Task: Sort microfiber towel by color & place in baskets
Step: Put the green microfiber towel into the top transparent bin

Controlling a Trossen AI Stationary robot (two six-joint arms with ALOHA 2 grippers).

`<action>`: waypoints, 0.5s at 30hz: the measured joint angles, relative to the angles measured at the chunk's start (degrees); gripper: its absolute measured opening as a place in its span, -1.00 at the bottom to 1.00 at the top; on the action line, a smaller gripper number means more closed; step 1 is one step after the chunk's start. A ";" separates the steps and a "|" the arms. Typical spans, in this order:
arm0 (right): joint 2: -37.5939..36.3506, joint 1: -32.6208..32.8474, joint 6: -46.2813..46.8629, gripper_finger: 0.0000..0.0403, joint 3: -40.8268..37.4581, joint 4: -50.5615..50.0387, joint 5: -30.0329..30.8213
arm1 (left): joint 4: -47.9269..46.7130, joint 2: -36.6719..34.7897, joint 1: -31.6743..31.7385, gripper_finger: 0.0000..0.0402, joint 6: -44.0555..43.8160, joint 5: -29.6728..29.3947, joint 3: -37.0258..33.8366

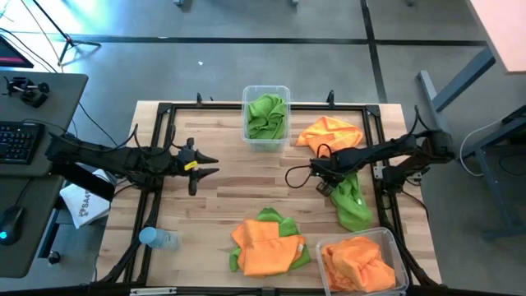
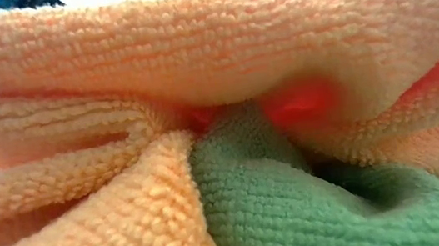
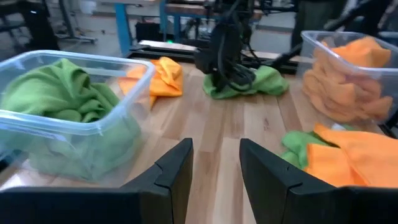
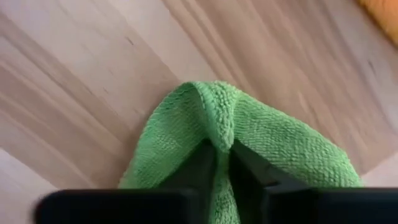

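Note:
My right gripper (image 1: 322, 179) stands right of the table's middle, shut on a lime green towel (image 1: 352, 204) that trails toward the near edge. My left gripper (image 1: 205, 164) hovers open left of centre and touches nothing. The far clear basket (image 1: 265, 140) holds green towels (image 1: 266, 115). The near right basket (image 1: 393, 242) holds orange towels (image 1: 355, 265). One orange towel (image 1: 329, 131) lies by the far right corner. A mixed orange and green pile (image 1: 267, 242) lies near the front edge and fills the low view (image 2: 200, 100). My right gripper holds the green towel by a raised fold (image 4: 217, 118), pinched between the two fingers (image 4: 249, 171). The fingers come from above, pointing down, as the left wrist view shows (image 3: 227, 62). The rest of the towel (image 3: 261, 84) lies slack on the table.
A blue-capped bottle (image 1: 156, 238) lies at the near left corner and a white paper bag (image 1: 82, 204) sits off the left edge. A black frame (image 1: 164, 111) runs around the tabletop. Bare wood (image 1: 246, 185) lies between the two grippers.

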 joint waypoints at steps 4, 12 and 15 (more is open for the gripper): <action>0.16 0.49 0.33 -0.94 1.25 1.75 1.29 | 0.08 0.00 0.00 -0.39 -0.04 -2.79 0.00; 0.35 4.27 2.57 -0.98 5.23 3.22 6.73 | 0.17 0.00 0.00 -0.39 -1.59 -3.35 0.00; 0.35 5.89 2.58 -0.96 7.73 2.72 8.05 | -0.17 0.00 0.00 -0.39 -2.48 -2.89 0.00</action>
